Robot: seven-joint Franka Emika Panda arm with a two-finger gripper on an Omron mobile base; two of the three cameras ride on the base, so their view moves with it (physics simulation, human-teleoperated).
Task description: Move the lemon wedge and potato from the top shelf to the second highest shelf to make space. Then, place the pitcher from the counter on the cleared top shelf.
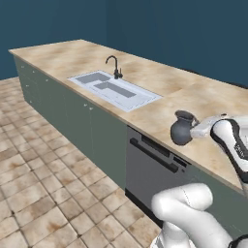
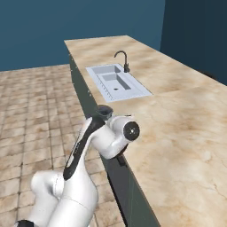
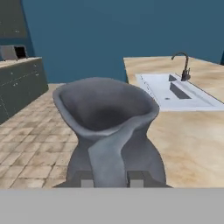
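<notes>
Left base view, left to right: counter (image 1: 160, 104) runs diagonally from upper left to right edge, grey-green cabinet fronts below it. Sink (image 1: 114, 90) is set into the worktop, dark faucet (image 1: 115, 66) at its back edge. Dark dishwasher front (image 1: 156, 169) sits under the counter further right. Pitcher (image 1: 182, 128) is seen against the counter's front edge, upright, rim toward the top. Gripper (image 1: 196, 130) reaches it from the right, white hand body touching its right side.

Right base view: tiled floor on the left, arm in the lower left, its elbow over the counter's front edge. Only the pitcher's dark rim (image 2: 104, 111) shows above the forearm; the belly is hidden by the arm. Sink (image 2: 117, 82) and faucet (image 2: 123, 60) lie further back on the worktop.

Hand view: pitcher (image 3: 109, 131) is right in front of the camera, flared mouth facing it, handle strip running down the centre. One fingertip (image 3: 86, 179) shows either side of the handle's base, both against the pitcher. Fingers are clenched, grasping the pitcher at the handle. Cannot tell whether its base touches the counter.
</notes>
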